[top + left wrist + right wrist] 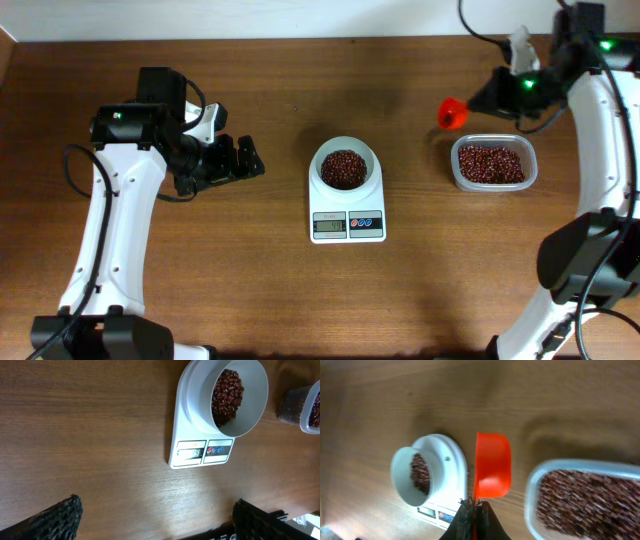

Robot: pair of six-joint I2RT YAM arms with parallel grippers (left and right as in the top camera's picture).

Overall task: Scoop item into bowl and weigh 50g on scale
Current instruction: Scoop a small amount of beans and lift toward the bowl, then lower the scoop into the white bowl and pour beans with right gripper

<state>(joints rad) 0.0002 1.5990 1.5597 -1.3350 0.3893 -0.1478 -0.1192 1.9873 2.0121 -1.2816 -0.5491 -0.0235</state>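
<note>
The white bowl point(345, 167) sits on the white scale point(348, 222) at the table's middle and holds a heap of red-brown beans point(343, 168). More beans fill a clear plastic tub point(491, 164) to the right. My right gripper point(475, 504) is shut on the handle of an orange scoop point(492, 472); the scoop point(453, 112) hangs in the air above the table, up and left of the tub. The scoop looks empty. My left gripper point(238, 160) is open and holds nothing, well left of the scale. In the left wrist view the bowl point(239, 396) and scale point(202, 450) lie ahead.
Bare brown wood lies between my left gripper and the scale point(451, 471), and in front of the scale. The tub point(587, 497) stands close to my right arm at the table's right side. A pale wall edge runs along the back.
</note>
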